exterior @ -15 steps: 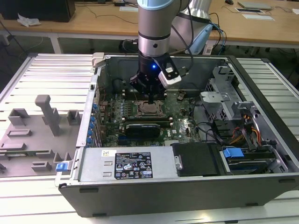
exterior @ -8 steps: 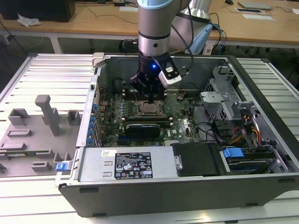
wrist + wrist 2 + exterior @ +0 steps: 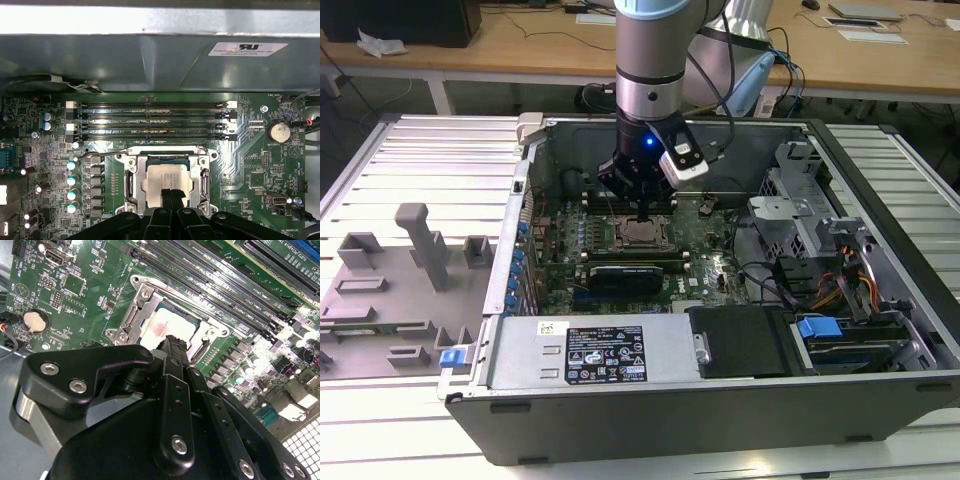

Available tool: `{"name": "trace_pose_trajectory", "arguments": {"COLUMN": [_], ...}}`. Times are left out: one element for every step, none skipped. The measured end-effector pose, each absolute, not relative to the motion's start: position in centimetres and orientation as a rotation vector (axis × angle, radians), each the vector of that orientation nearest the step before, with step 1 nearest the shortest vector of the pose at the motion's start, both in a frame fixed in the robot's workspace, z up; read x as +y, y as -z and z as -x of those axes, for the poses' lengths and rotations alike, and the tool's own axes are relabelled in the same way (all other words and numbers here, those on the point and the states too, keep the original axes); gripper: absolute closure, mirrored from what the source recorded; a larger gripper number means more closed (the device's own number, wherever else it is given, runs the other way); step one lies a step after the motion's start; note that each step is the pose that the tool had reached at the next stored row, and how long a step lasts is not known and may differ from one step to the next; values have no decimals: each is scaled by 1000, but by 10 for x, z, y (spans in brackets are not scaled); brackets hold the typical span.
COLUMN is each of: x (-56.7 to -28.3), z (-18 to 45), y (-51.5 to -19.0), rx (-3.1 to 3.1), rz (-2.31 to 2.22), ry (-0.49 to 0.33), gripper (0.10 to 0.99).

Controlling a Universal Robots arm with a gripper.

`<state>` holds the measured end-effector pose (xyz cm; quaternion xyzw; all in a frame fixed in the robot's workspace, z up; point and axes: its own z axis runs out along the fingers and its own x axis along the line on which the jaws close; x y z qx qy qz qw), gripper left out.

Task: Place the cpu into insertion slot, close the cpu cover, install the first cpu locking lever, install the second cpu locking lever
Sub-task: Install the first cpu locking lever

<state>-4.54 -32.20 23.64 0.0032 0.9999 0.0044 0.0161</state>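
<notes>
1. Arm (image 3: 650, 60) is dropping in from the upper centre of the exterior view into an open computer case (image 3: 548, 389), which is sitting on a slatted metal tabletop (image 3: 420, 160).
2. Gripper (image 3: 642, 208) is hanging at centre frame there, directly over the insertion slot (image 3: 625, 243) on the green circuit board (image 3: 710, 255).
3. Fingers (image 3: 166, 196) are pressed together and gripping nothing; in both wrist views the tips are meeting with no gap.
4. Gripper (image 3: 172, 342) tips are sitting at the edge of the cpu (image 3: 170, 322). I cannot tell whether they are touching it or hovering just above.
5. In the first wrist view, cpu (image 3: 165, 177) is lying flat inside the insertion slot (image 3: 131, 176), its pale metal top showing.
6. Cpu cover (image 3: 202, 172) is lying down around the cpu, with the chip showing through its cut-out middle.
7. A thin metal lever (image 3: 100, 154) is running along the slot side nearest the long black memory slots (image 3: 150, 122). I cannot tell whether it is latched.
8. Coin cell (image 3: 278, 132) is sitting on the board, well apart from the slot.
9. Grey fixture blocks (image 3: 420, 240) are standing on the tabletop at the exterior view's left, outside the case.
</notes>
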Motion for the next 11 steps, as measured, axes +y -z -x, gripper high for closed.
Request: {"name": "trace_pose_trajectory", "arguments": {"x": [-322,-322,-322,-322,-322,-322,-322,-322,-322,-322,-322], "z": [45,45,45,45,45,45,45,45,45,45,46], "y": [-236,-236,-237,-237,-238,-242,-244,-244,-244,-245,-245], "rx": [3109,3109,3109,3110,3109,3109,3109,3109,3109,3109,3109], "rz": [-10,-10,-10,-10,-10,-10,-10,-10,-10,-10,-10], "ry": [-14,-14,-13,-13,-14,-14,-14,-14,-14,-14,-13], "gripper": [980,980,980,980,980,980,980,980,980,980,980]}}
